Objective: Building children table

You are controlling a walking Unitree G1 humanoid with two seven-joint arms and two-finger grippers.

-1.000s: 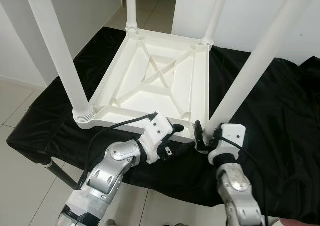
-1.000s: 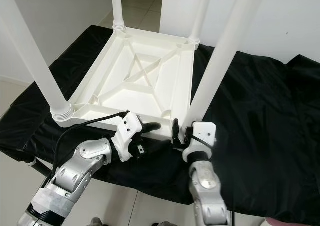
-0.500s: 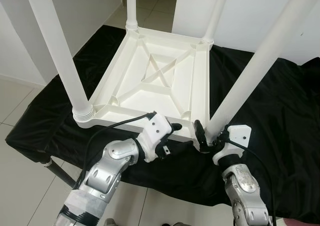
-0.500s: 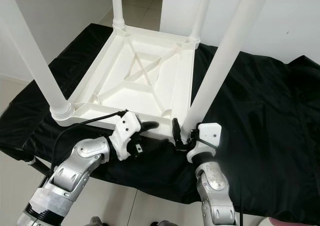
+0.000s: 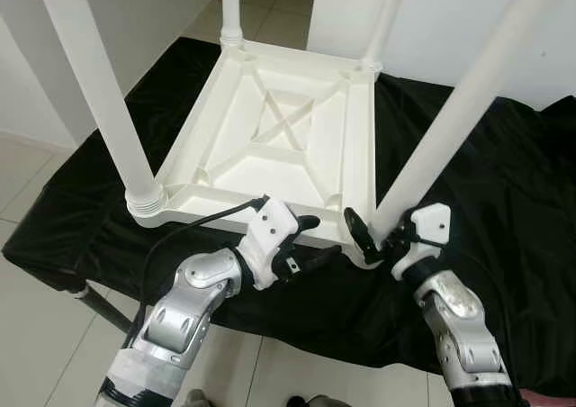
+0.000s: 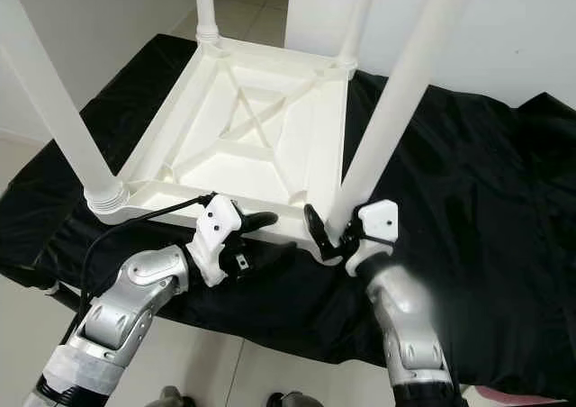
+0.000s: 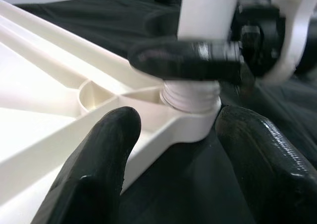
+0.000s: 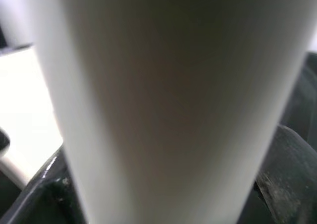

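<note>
Table leg [image 5: 450, 128] — seemingly clasped by right gripper [image 5: 371, 236].

upturned table [image 5: 288, 146] on the black cloth [image 5: 504, 182] before me | my left gripper [image 5: 310, 240] at its near edge | my right gripper [image 5: 373, 240] round the near-right leg [image 5: 450, 123]

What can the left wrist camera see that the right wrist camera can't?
The left wrist view has the screw thread at the bottom of the leg, the tabletop corner it goes into, and the left gripper open around that corner. The right wrist view has the leg very close up, with the right gripper's fingers either side. Both have that same white leg.
</note>
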